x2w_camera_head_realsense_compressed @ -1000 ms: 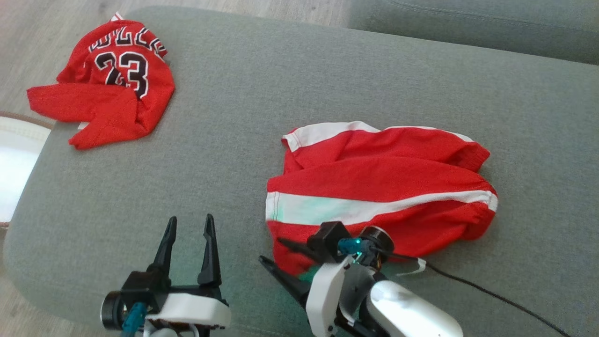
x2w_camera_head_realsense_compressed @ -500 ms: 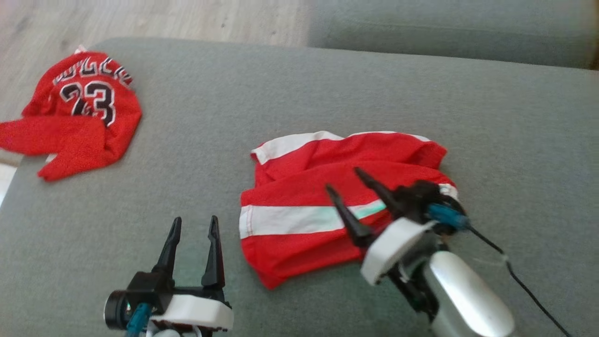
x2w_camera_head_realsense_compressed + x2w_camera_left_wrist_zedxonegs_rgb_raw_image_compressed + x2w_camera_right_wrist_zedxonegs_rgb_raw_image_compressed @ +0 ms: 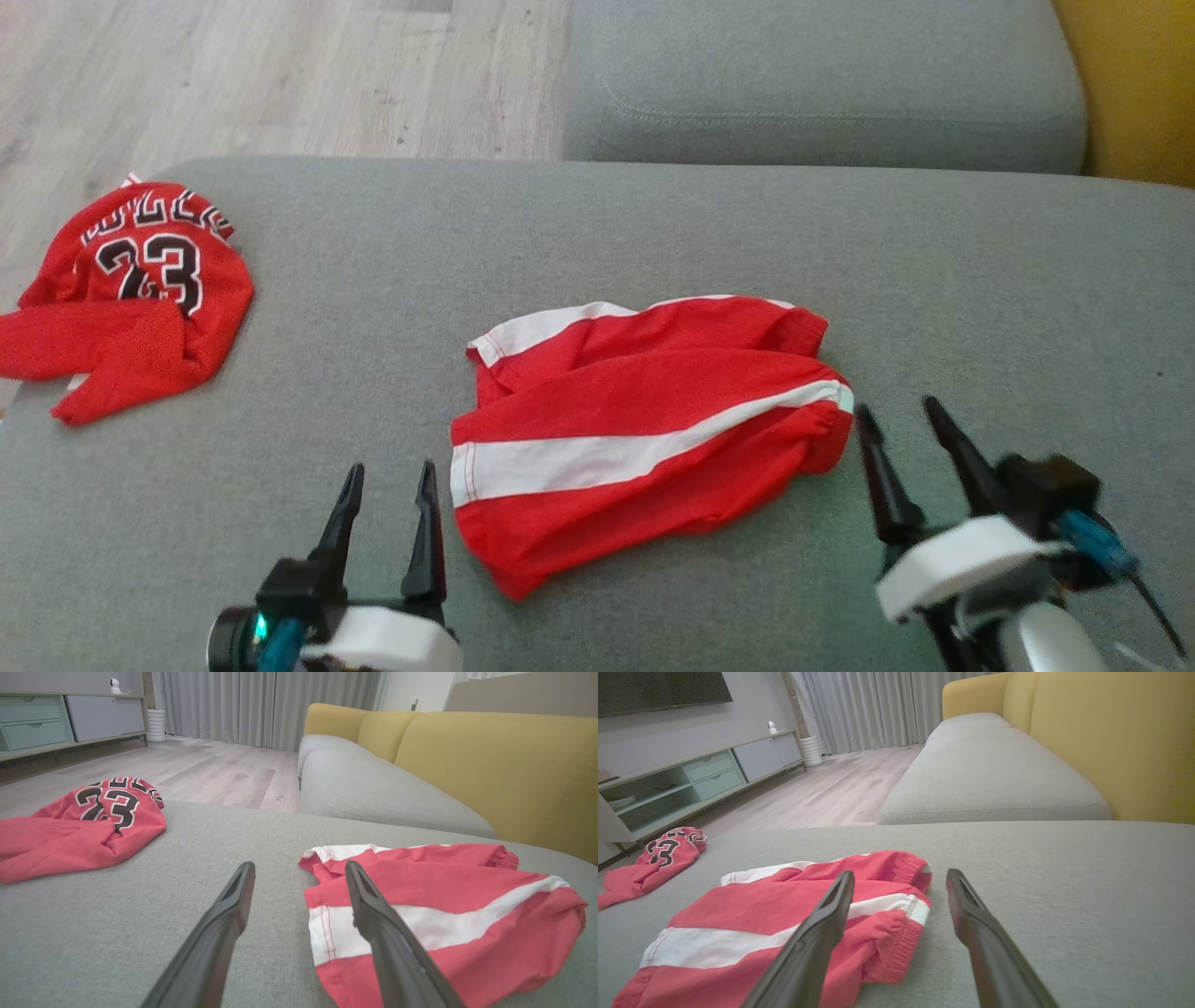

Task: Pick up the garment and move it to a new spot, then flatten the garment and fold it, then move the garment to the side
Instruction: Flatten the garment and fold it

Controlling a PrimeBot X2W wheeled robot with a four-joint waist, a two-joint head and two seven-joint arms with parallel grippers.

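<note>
right hand [image 3: 894, 407] off shorts [image 3: 644, 439], spread wide; r wrist view adds tv [image 3: 663, 690]

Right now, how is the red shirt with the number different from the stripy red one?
The jersey has a black 23 and letters; the shorts have only white stripes. The jersey lies at the cushion's left edge; the shorts lie near its middle. Both are red, rumpled and resting on the grey cushion.

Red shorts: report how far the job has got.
Not folded yet: the red shorts lie rumpled on the grey cushion. In hand: nothing; left gripper and right gripper flank them, jaws open. Left: moving them aside, after flattening and folding them.
</note>
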